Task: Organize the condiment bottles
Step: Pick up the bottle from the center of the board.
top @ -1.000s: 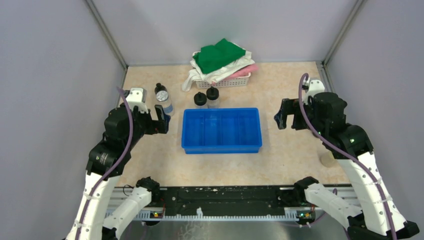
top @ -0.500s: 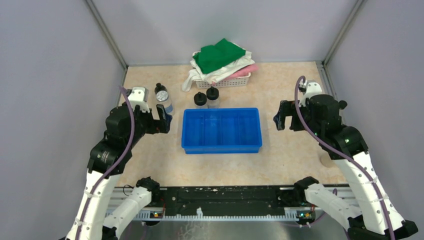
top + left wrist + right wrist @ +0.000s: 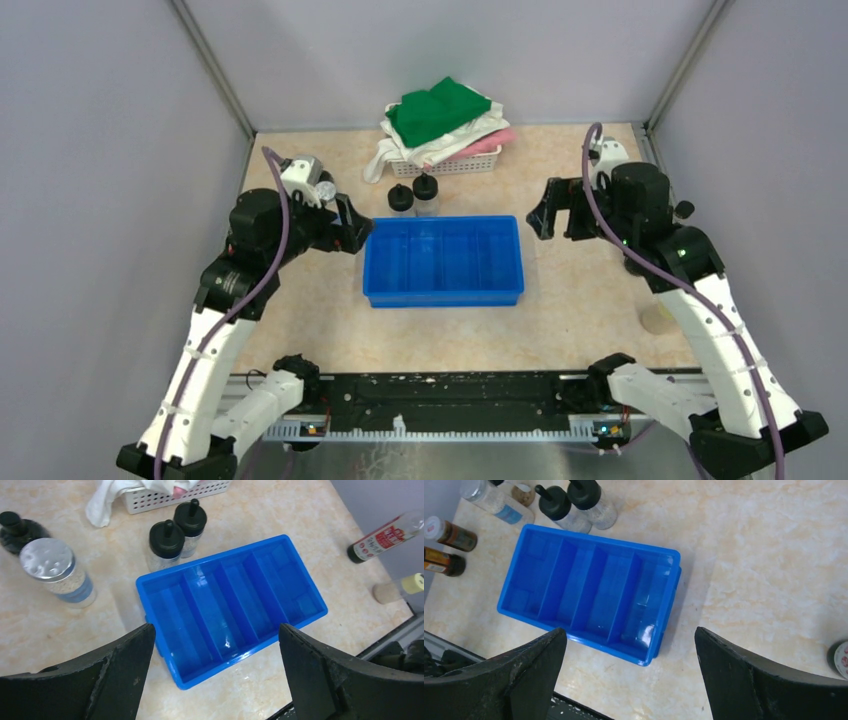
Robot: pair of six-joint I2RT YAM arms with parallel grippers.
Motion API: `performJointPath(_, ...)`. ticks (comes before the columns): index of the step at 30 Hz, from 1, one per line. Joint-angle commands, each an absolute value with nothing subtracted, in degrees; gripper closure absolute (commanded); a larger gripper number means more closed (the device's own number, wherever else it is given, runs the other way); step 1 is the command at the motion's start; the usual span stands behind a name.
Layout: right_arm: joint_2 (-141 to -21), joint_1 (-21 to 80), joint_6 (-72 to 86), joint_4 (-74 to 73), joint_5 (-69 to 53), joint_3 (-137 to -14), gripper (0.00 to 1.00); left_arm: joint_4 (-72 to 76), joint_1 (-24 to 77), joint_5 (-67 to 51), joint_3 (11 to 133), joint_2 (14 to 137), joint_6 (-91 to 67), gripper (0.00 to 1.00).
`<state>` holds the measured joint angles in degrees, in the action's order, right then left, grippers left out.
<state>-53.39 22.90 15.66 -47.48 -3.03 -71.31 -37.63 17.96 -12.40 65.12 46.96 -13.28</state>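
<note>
Beige tabletop (image 3: 580, 300): tray (image 3: 443, 297) empty, bottles (image 3: 166, 540) all outside it, two black-capped ones just behind. Left gripper (image 3: 349, 226) and right gripper (image 3: 546, 210) hover wide open, empty. Picking looks unstarted; next, drop onto one bottle.

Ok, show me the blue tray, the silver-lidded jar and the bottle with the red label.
blue tray (image 3: 220, 611): left wrist view, bare floor of a compartment.
silver-lidded jar (image 3: 55, 567): left wrist view, on its lid.
red-labelled bottle (image 3: 384, 535): left wrist view, on the label.

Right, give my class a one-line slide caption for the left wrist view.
Open left gripper hovers above the empty blue tray, two black-capped bottles and a silver-capped jar nearby.
</note>
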Motion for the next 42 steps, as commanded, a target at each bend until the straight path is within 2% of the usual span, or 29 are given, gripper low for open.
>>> performJointPath(1,-56.44,23.34,15.82,-43.6,-6.79,-77.59,0.01,-29.84,18.23,-18.89,65.84,49.98,-16.97,0.01)
performJointPath(4,-59.98,24.47,16.52,-42.68,-7.93,-79.15,0.01,-27.36,19.24,-19.69,66.11,52.78,-17.86,0.01)
performJointPath(7,-63.06,27.93,15.54,-42.23,-3.29,-80.09,0.01,-26.07,21.65,-16.46,67.28,55.91,-17.37,0.01)
performJointPath(10,-67.38,29.42,14.25,-43.21,-1.13,-81.03,0.02,-27.96,25.71,-6.19,69.37,58.96,-14.84,0.01)
performJointPath(14,-71.14,30.21,13.54,-42.75,3.63,-79.29,0.08,-27.54,26.69,4.21,67.26,62.04,-12.63,0.01)
performJointPath(25,-79.52,30.25,10.43,-35.67,2.24,-76.61,0.1,-21.48,26.63,11.76,66.05,71.29,-9.05,0.01)
performJointPath(34,-96.24,32.57,10.05,-33.51,-1.11,-89.85,0.16,-14.72,26.46,12.9,66.67,77.85,-7.09,0.01)
performJointPath(42,-111.15,35.81,8.68,-33.61,-2.81,-106.05,0.17,-9.8,26.38,12.19,65.89,82.65,-7.81,0.01)
